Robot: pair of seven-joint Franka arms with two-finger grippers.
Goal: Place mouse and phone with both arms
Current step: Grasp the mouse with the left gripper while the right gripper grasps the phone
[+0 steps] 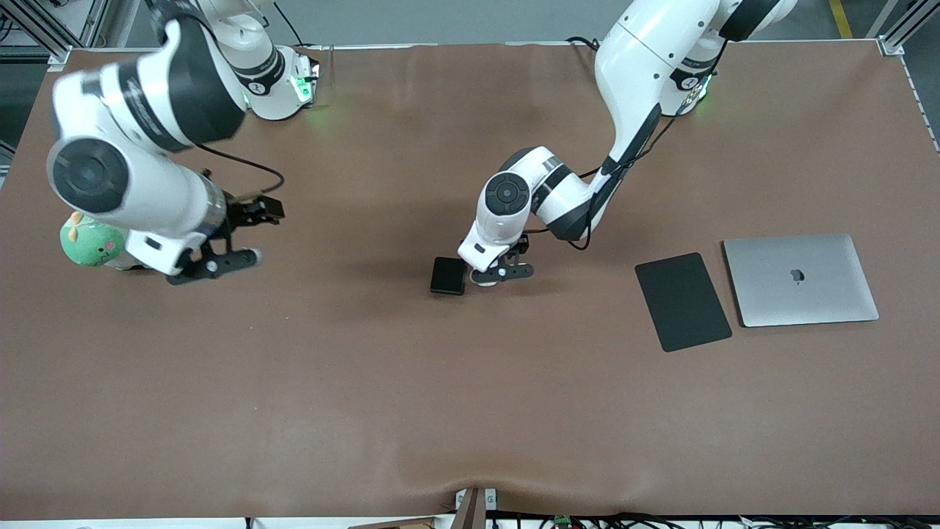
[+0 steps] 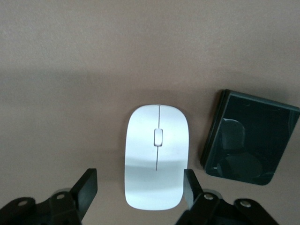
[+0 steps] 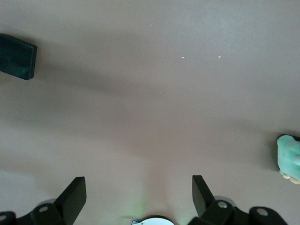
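The white mouse (image 2: 157, 157) lies on the brown table, with the black phone (image 2: 248, 138) right beside it. In the front view the phone (image 1: 448, 275) shows at mid-table, and my left hand hides the mouse. My left gripper (image 2: 139, 180) is open and low over the mouse, one finger on each side of the mouse's end. One finger is close to the mouse's edge, and the other stands off with a gap. It shows only in the left wrist view. My right gripper (image 3: 138, 183) is open and empty, over bare table (image 1: 213, 266) at the right arm's end.
A green plush toy (image 1: 92, 239) sits beside my right hand and also shows in the right wrist view (image 3: 288, 157). A large flat black mouse pad (image 1: 683, 301) and a closed silver laptop (image 1: 800, 279) lie toward the left arm's end.
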